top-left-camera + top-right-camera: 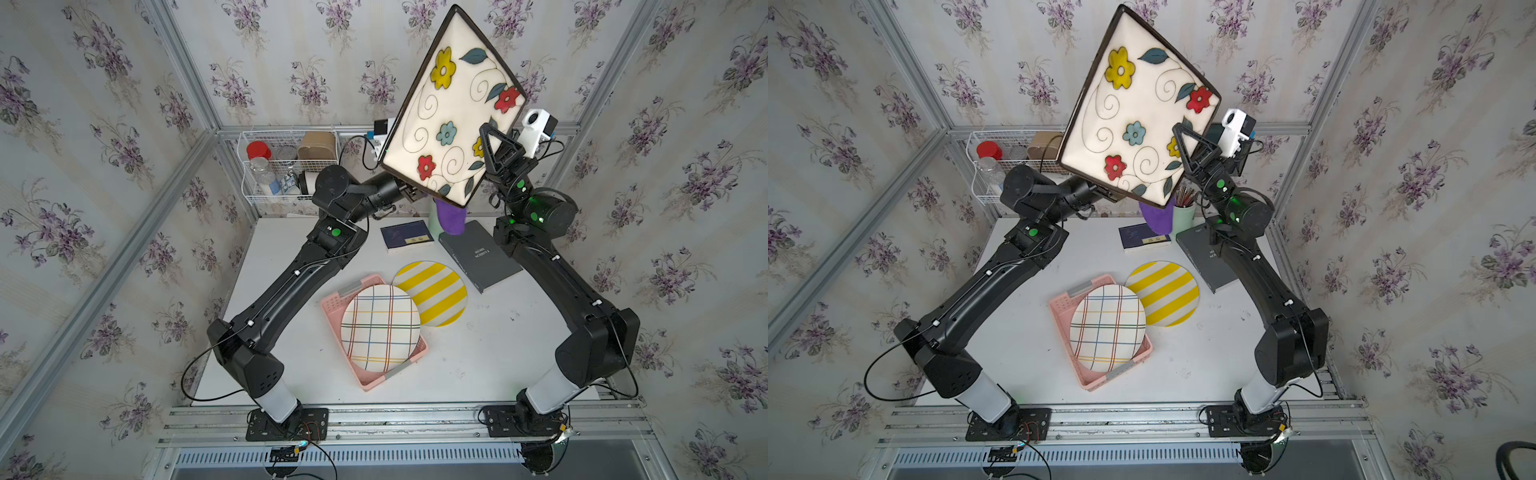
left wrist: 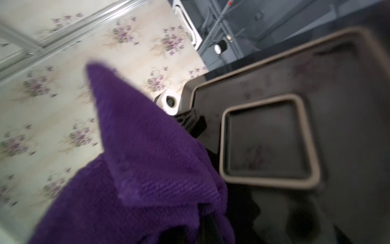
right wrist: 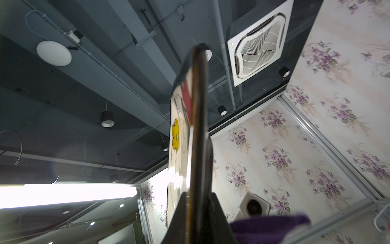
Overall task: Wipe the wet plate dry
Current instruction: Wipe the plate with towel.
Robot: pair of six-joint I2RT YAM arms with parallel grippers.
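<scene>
Square plate (image 1: 453, 104) is up in the air, well above the far end of the worktop (image 1: 498, 353). It stands on one corner and is tilted, with its painted flower face turned toward both top views.

Right hand (image 1: 492, 141): pinching the plate's lower right edge, beside a small yellow flower. One finger lies across the painted face. The right wrist view looks along the rim, which runs straight up from between the two fingers (image 3: 213, 211).

Left hand (image 2: 207, 224): hidden behind the plate in both top views, only its wrist showing. It is on the back side of the plate, near the lowest corner. Its wrist view shows only a dark sliver among bunched folds, pressed together on the purple cloth (image 2: 147, 158).

The cloth fans out next to the plate's dark underside and its raised foot ring. The view is blurred, so I cannot tell whether the cloth is pressed flat on the back. In a top view a purple fold (image 1: 1156, 220) hangs out just below the plate's bottom corner.

On the worktop, all well apart from both hands:
- plaid plate (image 1: 380, 328) in a pink basket (image 1: 332, 307)
- yellow striped plate (image 1: 436, 291) just beside the basket, partly under the plaid plate's rim
- grey book (image 1: 482, 257)
- small blue book (image 1: 407, 237)
</scene>
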